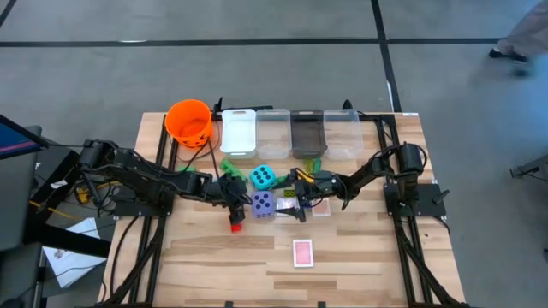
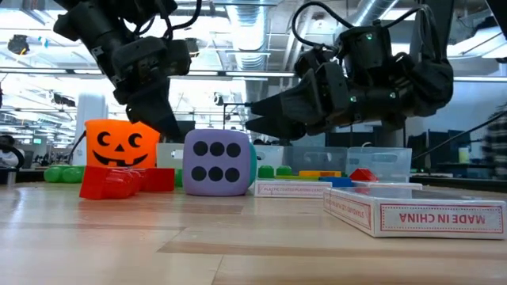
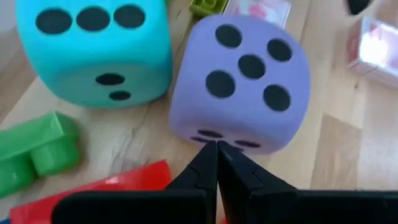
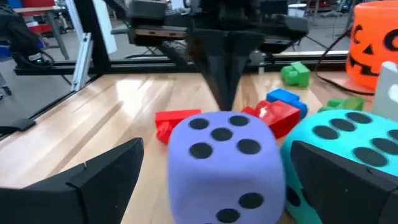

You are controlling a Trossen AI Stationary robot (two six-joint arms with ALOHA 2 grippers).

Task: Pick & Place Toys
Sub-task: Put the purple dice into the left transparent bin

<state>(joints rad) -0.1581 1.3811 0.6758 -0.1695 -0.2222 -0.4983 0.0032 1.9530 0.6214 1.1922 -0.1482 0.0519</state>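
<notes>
Right gripper [image 4: 211, 180] gapes empty beside purple die [image 4: 224, 165]; card box [image 2: 416, 212] reads "MADE IN CHINA".

Teal die [image 2: 252, 162] mostly hidden behind purple die [image 2: 215, 161]; bins empty, bricks on table

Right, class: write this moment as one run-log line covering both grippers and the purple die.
left gripper: shut, tip at purple die | right gripper: open, facing the die from the other side | die: on table, not held

Two dice [image 1: 263, 204] side by side; card [image 1: 302, 252] nearer front edge.
</notes>
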